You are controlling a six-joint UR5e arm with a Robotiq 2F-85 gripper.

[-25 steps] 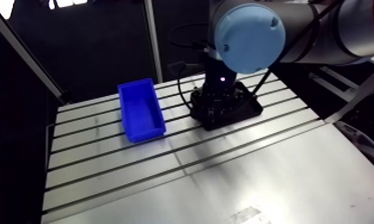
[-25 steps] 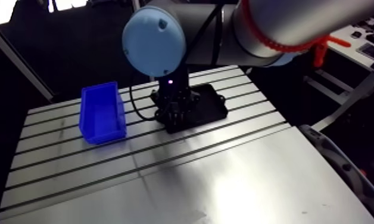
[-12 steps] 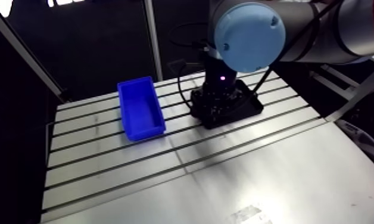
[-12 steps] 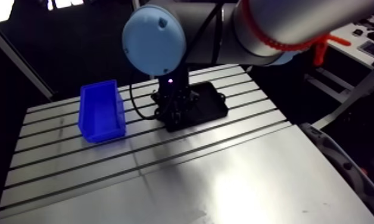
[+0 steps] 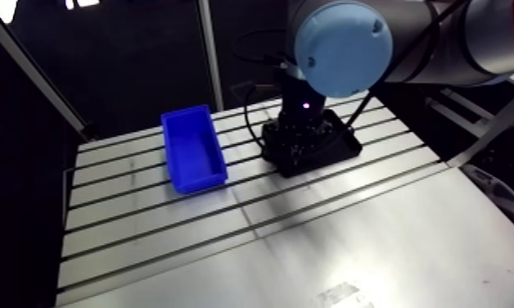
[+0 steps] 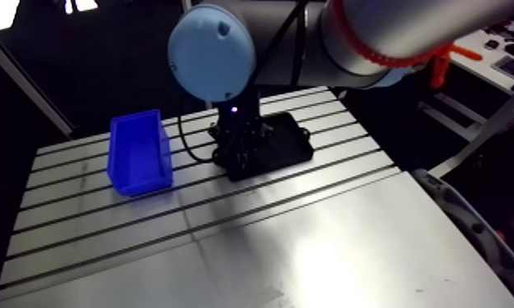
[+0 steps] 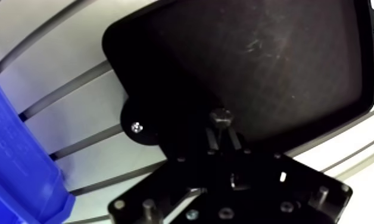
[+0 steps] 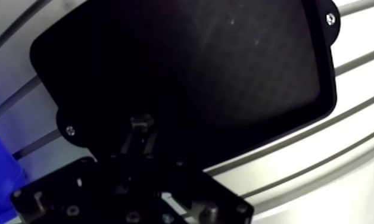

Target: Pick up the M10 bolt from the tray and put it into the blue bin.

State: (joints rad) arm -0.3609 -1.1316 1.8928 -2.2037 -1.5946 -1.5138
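The black two-finger gripper (image 7: 221, 128) pinches the dark, hex-headed M10 bolt (image 7: 220, 115) between nearly closed fingers, over the matte black, round-cornered plastic tray (image 7: 273, 59), near its edge. The smooth blue rectangular bin (image 5: 193, 152) stands open-topped just beside the tray on the slotted aluminium table (image 5: 309, 246).

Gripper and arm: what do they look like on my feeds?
The arm is silver-grey tubing with a round light-blue joint cap. The wrist is black with a small violet light. The gripper is black, with two slim fingers and a screw-studded body.
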